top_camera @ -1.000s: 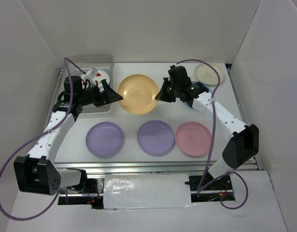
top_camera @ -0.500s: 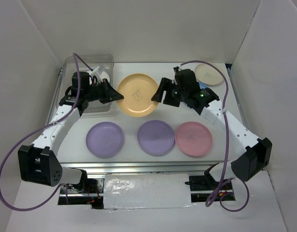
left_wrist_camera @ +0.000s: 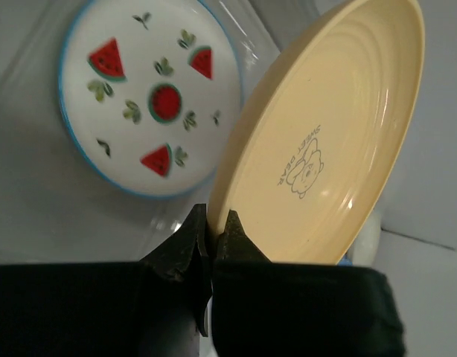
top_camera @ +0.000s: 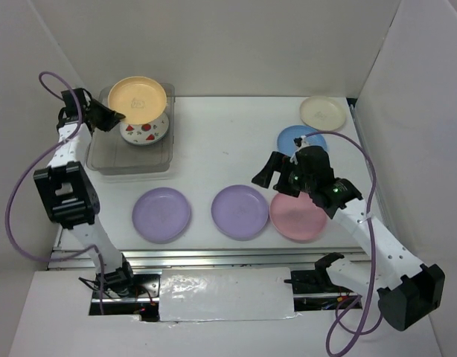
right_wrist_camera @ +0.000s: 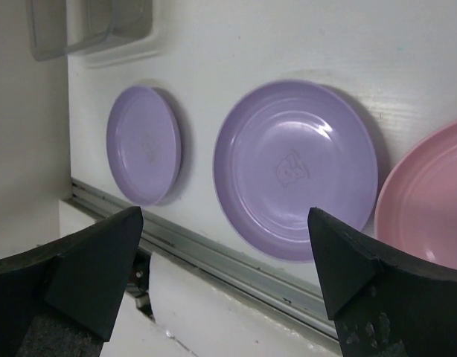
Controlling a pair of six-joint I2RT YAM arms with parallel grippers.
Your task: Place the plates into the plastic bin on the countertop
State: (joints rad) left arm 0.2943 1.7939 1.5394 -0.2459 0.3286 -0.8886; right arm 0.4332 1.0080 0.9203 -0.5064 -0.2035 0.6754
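My left gripper (left_wrist_camera: 213, 227) pinched the rim of the glossy yellow plate (left_wrist_camera: 318, 141), holding it tilted over the clear bin (top_camera: 132, 160). The white plate (left_wrist_camera: 150, 104) with red fruit marks lay inside the bin. My right gripper (top_camera: 269, 172) hung with its fingers spread above a lilac plate (top_camera: 240, 211). A second lilac plate (top_camera: 161, 214), the pink plate (top_camera: 297, 216), the blue plate (top_camera: 297, 140) and the cream plate (top_camera: 322, 112), all round and shallow, lay on the flat white countertop (top_camera: 213, 149).

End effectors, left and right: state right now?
Left end effector: shut on the yellow-orange plate at its rim, above the plastic bin.
Right end effector: open, holding nothing.
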